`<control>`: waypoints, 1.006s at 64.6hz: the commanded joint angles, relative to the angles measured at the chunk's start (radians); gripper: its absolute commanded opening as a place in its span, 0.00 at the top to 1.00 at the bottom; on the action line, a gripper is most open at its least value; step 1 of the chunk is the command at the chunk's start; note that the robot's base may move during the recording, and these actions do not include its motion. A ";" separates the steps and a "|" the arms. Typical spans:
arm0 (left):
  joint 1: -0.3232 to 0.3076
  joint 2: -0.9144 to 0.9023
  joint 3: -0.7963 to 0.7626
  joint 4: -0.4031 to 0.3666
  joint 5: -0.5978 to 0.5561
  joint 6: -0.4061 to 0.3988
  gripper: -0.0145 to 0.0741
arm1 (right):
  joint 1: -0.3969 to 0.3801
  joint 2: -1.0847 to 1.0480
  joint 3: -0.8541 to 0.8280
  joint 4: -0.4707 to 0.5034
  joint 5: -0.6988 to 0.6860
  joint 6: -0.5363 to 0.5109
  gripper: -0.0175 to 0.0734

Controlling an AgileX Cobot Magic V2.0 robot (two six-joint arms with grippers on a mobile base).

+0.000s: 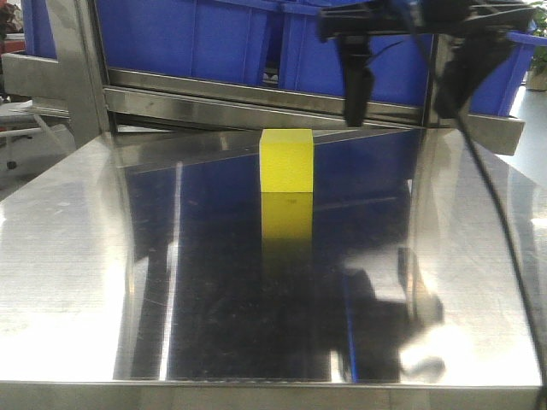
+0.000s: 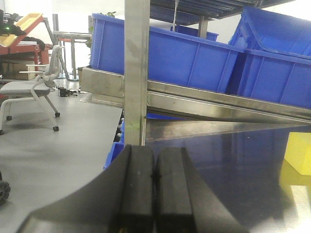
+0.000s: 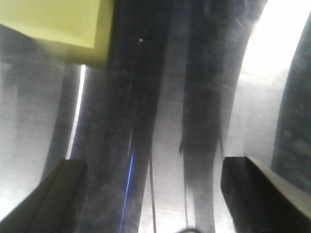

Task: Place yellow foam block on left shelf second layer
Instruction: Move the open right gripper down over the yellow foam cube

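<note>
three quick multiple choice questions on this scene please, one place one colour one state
1. Where does the bright yellow foam cube sit? A on the shiny steel tabletop B on the floor C on a chair
2. What colour are the plastic bins behind it? A red B blue C green
3. How does the left gripper stand? A wide open B shut on nothing C shut on the cube
Answers: 1 A, it rests on the steel, reflected below; 2 B, their walls are blue; 3 B, its black fingers press together with nothing between.
</note>
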 commanded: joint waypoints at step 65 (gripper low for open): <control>-0.006 -0.020 0.026 -0.004 -0.090 -0.005 0.68 | 0.046 0.348 -0.581 0.024 -0.009 0.126 0.12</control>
